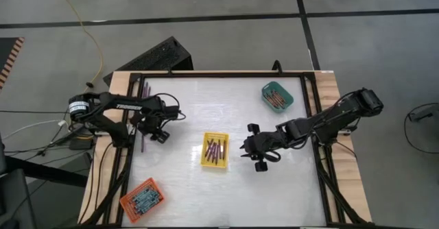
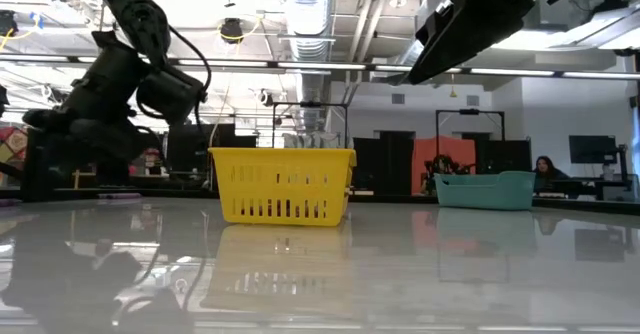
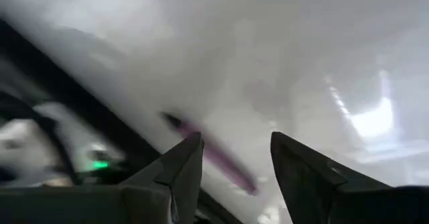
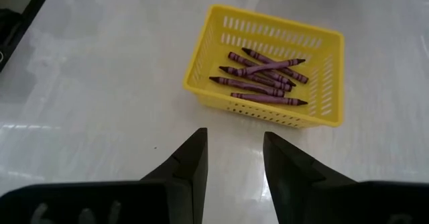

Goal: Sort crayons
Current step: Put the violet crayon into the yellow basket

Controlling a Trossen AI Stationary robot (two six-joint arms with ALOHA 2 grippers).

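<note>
The left gripper (image 3: 231,160) hangs over the table's left edge with fingers spread and empty, straddling a loose purple crayon (image 3: 214,153), presumably lined up for pickup. The right gripper (image 4: 234,153) waits open and empty just right of the yellow tray (image 1: 215,150), which holds purple crayons (image 4: 261,76). Reddish crayons fill the far-right teal tray (image 1: 278,96); bluish ones lie in the near-left orange tray (image 1: 142,199).

The white table top (image 1: 226,188) looks smooth and glossy, edged in pale wood. The slotted yellow plastic tray (image 4: 322,56) holds matt, paper-wrapped purple crayons (image 4: 261,73).
</note>
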